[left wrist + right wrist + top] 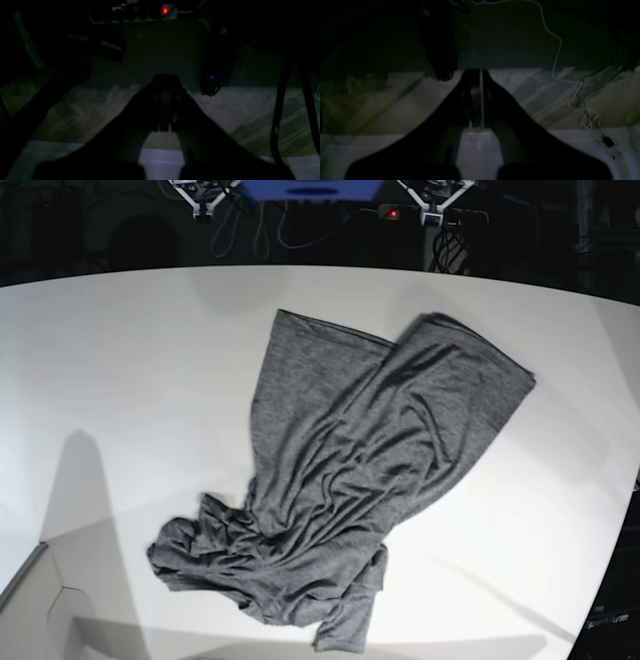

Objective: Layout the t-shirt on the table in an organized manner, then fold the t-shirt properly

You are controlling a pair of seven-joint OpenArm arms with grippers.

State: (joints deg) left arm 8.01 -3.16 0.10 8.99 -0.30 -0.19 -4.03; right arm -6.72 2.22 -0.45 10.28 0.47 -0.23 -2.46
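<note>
White and curved at its far edge, the tabletop (120, 360) carries the t-shirt (360, 470) in a rumpled diagonal heap, sleeves bunched at the near end. Our left end effector (163, 105) and right end effector (476, 100) both hang pressed together, holding nothing, well apart from the cloth, which neither dim wrist view shows; we judge laying-out has not yet begun.

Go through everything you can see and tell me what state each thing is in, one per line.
t-shirt: unfolded, crumpled, bunched at the near end, lying diagonally on the table.
table: white, holds only the shirt.
left gripper: shut, holding nothing, away from the shirt.
right gripper: fingers nearly together with a thin gap, holding nothing.
power strip: red switch light on.
</note>
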